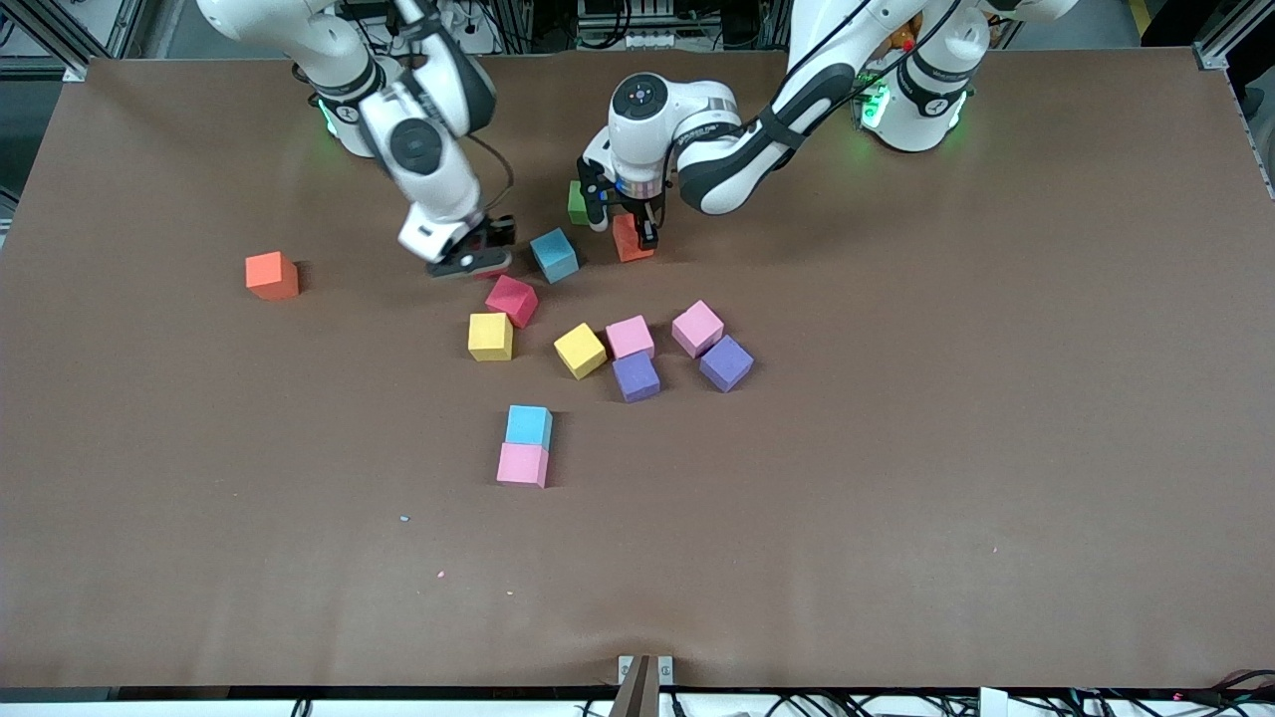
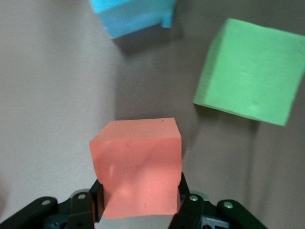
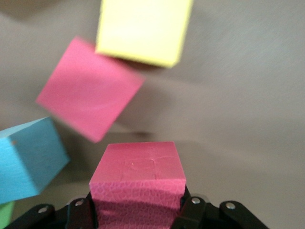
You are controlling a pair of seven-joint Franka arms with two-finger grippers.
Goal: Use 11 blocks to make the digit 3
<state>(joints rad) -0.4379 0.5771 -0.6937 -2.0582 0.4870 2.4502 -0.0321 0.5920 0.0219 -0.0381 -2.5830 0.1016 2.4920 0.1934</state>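
I see the left claw (image 1: 628, 225) clamped on an orange-red block (image 1: 632, 242) at the bench's (image 1: 996, 398) twelve o'clock — the green block (image 1: 577, 202) just beside it.

The left arm is reached in from its base and bent sharply at the elbow, its wrist pointed straight down. The left gripper (image 1: 625, 221) is held low at the table, its fingers (image 2: 189, 206) closed on an orange-red block (image 2: 138, 167). The right arm is angled down and forward — the right gripper (image 1: 476, 257) is closing on a crimson block (image 3: 138, 183).
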